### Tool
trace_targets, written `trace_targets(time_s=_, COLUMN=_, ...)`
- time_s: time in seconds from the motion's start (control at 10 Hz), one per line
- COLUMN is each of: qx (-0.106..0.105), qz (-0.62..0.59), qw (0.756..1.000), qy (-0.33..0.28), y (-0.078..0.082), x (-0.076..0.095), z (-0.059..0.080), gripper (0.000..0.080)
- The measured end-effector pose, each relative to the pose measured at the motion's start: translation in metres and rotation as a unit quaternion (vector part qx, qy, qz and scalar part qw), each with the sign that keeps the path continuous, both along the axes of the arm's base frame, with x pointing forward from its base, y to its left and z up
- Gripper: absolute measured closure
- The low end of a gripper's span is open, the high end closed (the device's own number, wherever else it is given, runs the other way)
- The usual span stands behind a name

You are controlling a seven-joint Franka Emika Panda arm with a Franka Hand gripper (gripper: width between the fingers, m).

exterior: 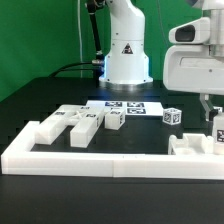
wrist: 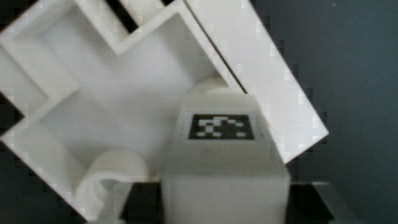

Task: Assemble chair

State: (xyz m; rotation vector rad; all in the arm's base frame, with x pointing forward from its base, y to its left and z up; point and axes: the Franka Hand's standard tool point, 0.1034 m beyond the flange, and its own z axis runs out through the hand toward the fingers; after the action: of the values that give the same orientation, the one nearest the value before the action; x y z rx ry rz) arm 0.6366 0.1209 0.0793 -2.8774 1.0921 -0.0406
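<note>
Chair parts point(exterior: 78, 125), white and tagged, lie loose on the black tabletop point(exterior: 30, 100). You see the largest cluster toward the exterior view's left, behind the white border rail point(exterior: 100, 162). Another blocky piece point(exterior: 190, 146) sits near the exterior view's right. The marker board point(exterior: 125, 104) lies flat in front of the arm's base point(exterior: 127, 55). One small tagged block point(exterior: 115, 119) stands just beside the board, and a second block point(exterior: 173, 116) stands farther toward the right.

Your pincer point(exterior: 216, 118) hangs at the right edge, cut off by the frame. Its jaws are narrow, clamped on a tagged bar point(wrist: 222, 165). In the wrist view the bar fills the centre, its tag point(wrist: 222, 125) facing the camera, with an angled white slab point(wrist: 89, 90) beyond. The fingertips are mostly hidden, and you cannot tell whether the bar touches the slab.
</note>
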Motion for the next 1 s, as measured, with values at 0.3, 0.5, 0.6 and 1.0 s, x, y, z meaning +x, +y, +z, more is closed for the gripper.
trace_targets(time_s=0.3, qx=0.012, qz=-0.143, qw=0.990, qy=0.007, y=0.0033, x=-0.0002, z=-0.0010, gripper=0.0509)
trace_targets(time_s=0.5, qx=0.026, qz=-0.229, qw=0.973, qy=0.016, y=0.0023, x=-0.0002, z=-0.0007, gripper=0.0509)
trace_targets(time_s=0.6, qx=0.027, qz=-0.243, qw=0.969, qy=0.017, y=0.0028, x=-0.0003, z=-0.0008, gripper=0.0509)
trace_targets(time_s=1.0, qx=0.027, qz=-0.218, qw=0.975, qy=0.015, y=0.0042, x=-0.0003, z=0.0003, gripper=0.0185)
